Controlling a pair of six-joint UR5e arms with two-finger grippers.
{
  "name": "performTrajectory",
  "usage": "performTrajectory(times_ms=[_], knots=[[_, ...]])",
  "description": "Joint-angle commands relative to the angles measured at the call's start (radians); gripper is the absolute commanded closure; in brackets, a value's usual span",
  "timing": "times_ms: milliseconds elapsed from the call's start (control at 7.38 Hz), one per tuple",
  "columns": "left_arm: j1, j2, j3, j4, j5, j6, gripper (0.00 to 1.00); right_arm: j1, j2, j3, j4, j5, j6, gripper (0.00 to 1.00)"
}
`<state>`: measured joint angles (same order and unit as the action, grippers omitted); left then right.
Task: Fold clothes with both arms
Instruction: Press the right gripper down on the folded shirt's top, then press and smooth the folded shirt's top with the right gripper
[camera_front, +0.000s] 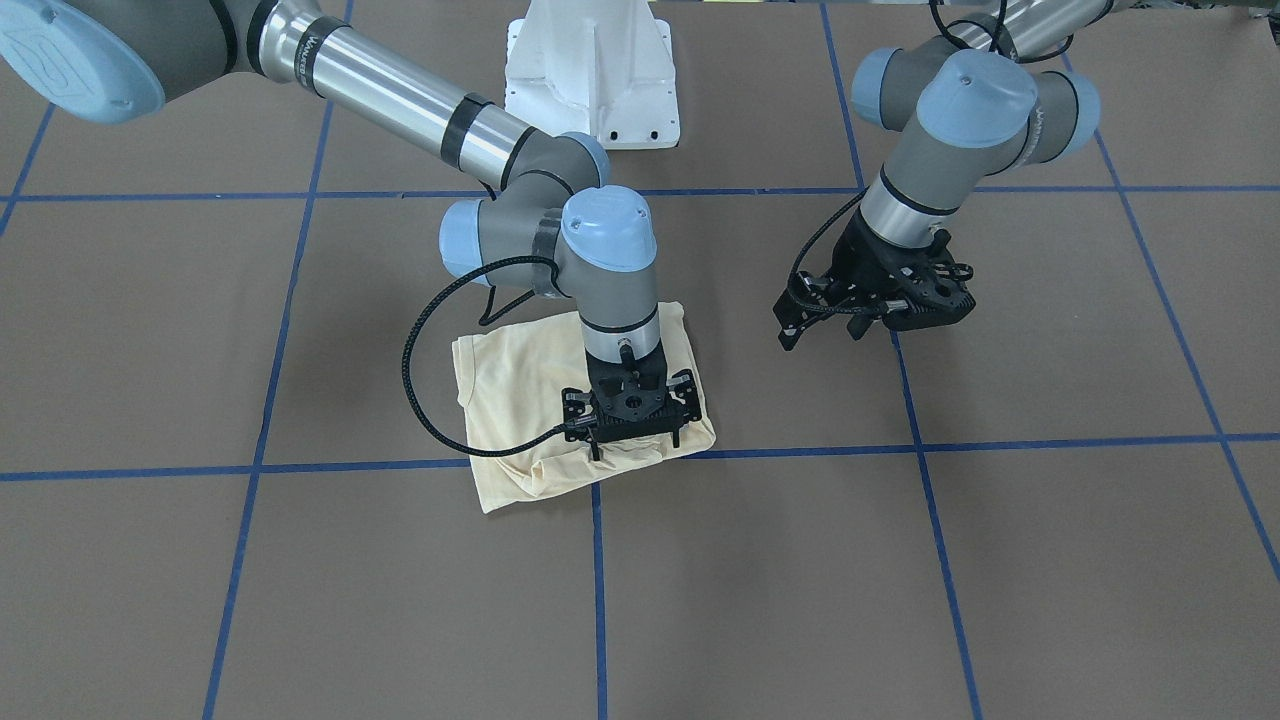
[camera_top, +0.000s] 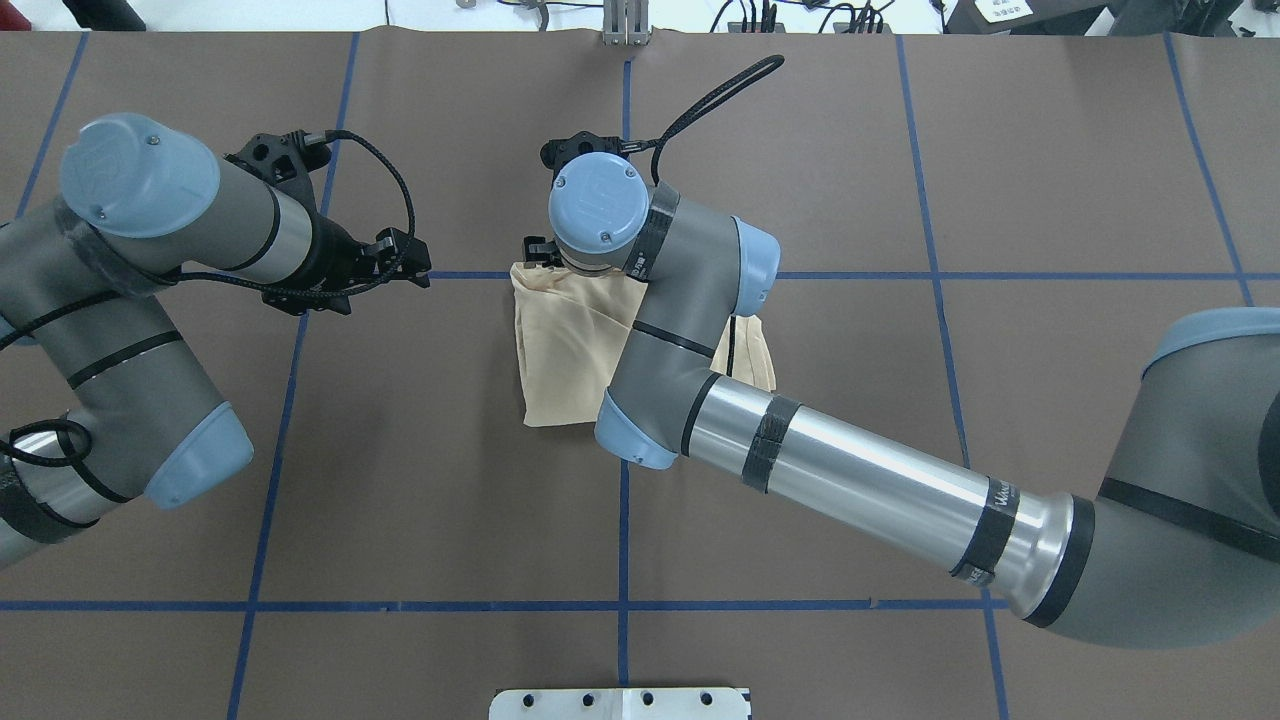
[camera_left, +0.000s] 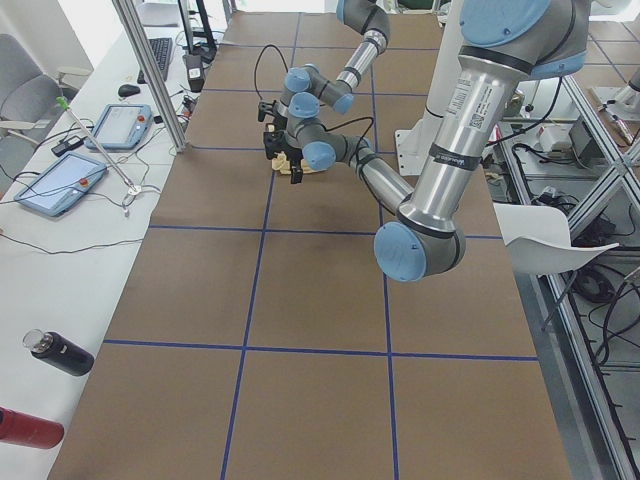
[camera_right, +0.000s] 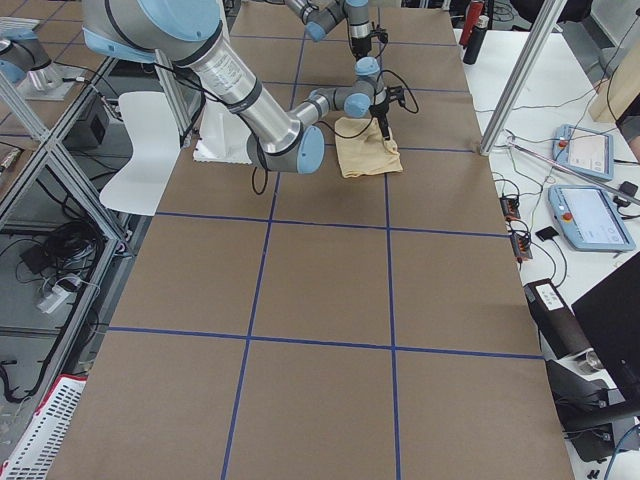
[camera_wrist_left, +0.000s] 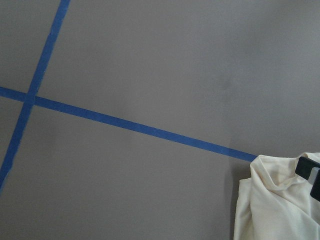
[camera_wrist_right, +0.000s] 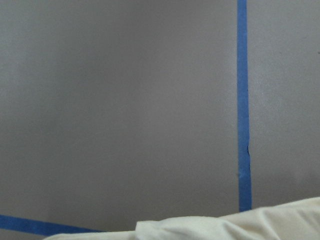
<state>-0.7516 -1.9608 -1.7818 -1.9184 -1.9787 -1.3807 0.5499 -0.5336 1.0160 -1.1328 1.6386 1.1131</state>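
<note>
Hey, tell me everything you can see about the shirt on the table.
The shirt is pale cream-yellow and looks thin and soft. It is folded into a rumpled, roughly square bundle lying flat on the brown table, with its edge farthest from the robot over a blue tape line. No print or label shows. The right end effector is down on that far edge. It is open and not gripping the cloth.

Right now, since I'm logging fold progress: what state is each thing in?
T-shirt: folded into a compact bundle, lying on the table.
Right gripper: lowered onto the T-shirt's edge; it is open.
Left gripper: open, empty, hovering beside the T-shirt.
</note>
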Motion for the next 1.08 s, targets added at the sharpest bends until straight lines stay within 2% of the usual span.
performTrajectory(times_ms=[0, 406, 677, 948], knots=[[0.000, 0.000, 0.001, -0.002, 0.000, 0.000, 0.01, -0.001, 0.003, -0.025, 0.004, -0.003, -0.009, 0.01], [0.000, 0.002, 0.004, -0.004, 0.000, 0.000, 0.01, -0.002, 0.041, -0.076, 0.016, -0.028, -0.021, 0.01], [-0.009, 0.002, 0.005, -0.004, 0.000, 0.002, 0.01, -0.001, 0.041, -0.114, 0.144, -0.069, -0.022, 0.01], [-0.023, 0.002, 0.005, -0.004, 0.000, 0.005, 0.01, 0.005, 0.059, -0.108, 0.156, -0.075, -0.022, 0.01]])
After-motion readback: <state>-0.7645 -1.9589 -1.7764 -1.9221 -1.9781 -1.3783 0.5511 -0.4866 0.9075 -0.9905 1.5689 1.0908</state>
